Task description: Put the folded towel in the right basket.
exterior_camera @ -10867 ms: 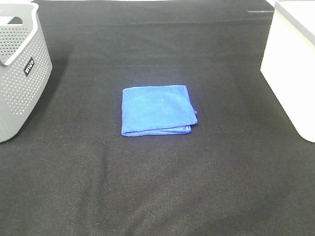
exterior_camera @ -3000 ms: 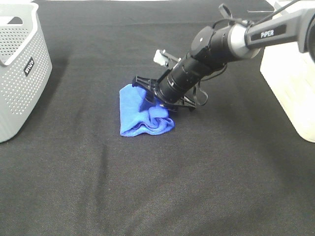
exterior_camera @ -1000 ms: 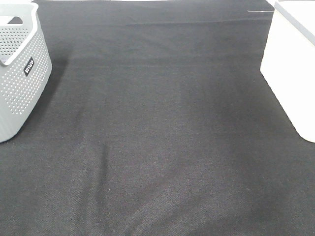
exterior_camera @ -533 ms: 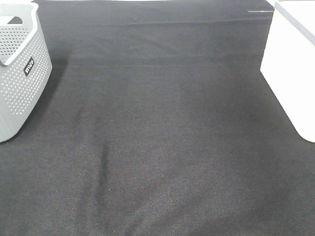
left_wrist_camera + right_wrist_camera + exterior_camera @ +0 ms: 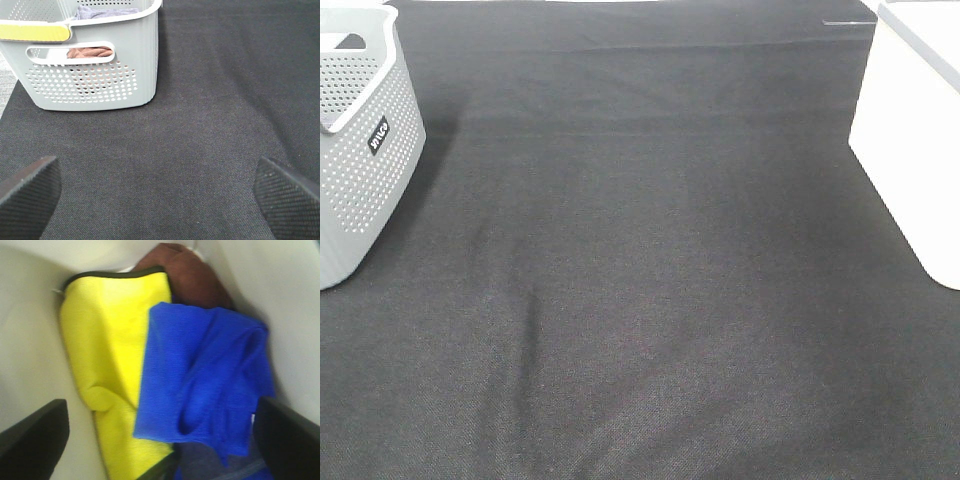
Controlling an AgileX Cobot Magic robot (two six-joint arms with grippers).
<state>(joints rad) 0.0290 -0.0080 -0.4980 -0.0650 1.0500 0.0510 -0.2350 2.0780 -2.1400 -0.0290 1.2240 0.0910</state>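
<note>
Gone from the middle of the black counter (image 5: 640, 300), the blue towel (image 5: 205, 375) now lies rumpled in the smooth white basket (image 5: 910, 140) at the right edge, soft pile draped over a yellow cloth (image 5: 115, 340). Right gripper (image 5: 160, 435) hangs above, fingers (image 5: 35, 437) spread, evidently released. Left gripper (image 5: 159, 192), also spread and empty, faces the perforated grey basket (image 5: 100, 85).
</note>
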